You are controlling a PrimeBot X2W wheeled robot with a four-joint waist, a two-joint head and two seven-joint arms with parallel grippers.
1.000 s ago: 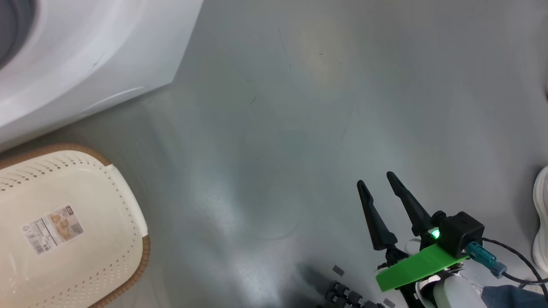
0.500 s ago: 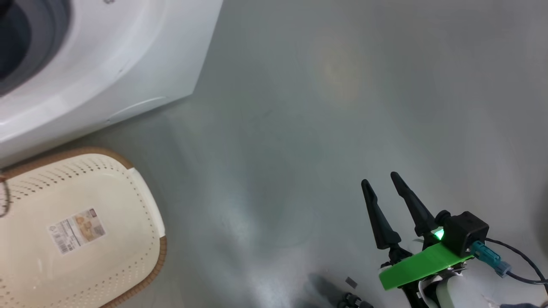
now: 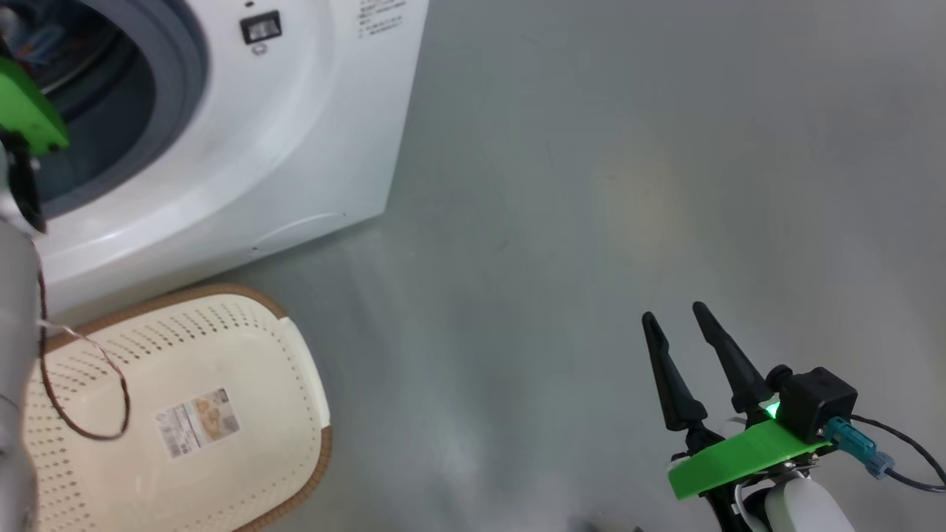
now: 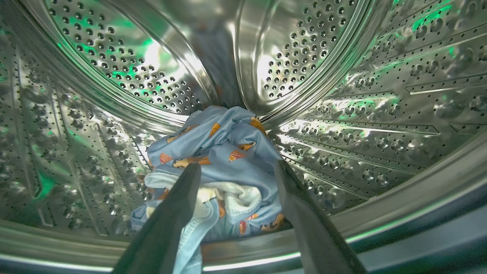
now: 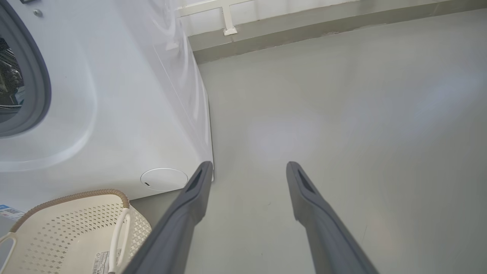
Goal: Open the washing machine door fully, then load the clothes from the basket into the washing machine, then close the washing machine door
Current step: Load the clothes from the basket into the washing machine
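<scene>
- Washer [image 3: 295, 148]: stands on the floor [image 3: 591, 222], its round opening uncovered, grey gasket [image 3: 188, 89] exposed.
- Clothes [image 4: 224, 152]: crumpled blue heap lying low in the steel drum [image 4: 342, 114], near its front lip.
- Left pincer [image 4: 236, 166]: inside the drum, fingers spread wide and clamping nothing. The heap lies between and beyond the tips. Cannot tell whether the left finger touches the cloth it overlaps.
- Left arm, head view: pale forearm rises along the left edge into the washer opening, and a thin brown wire loops from it over the basket.
- Basket [image 3: 299, 355]: on the floor just in front of the washer, label sticker [image 3: 198, 421] showing on its bare bottom.
- Right pincer [image 3: 674, 312]: open, gripping nothing, above bare floor, well apart from the basket and washer.
</scene>
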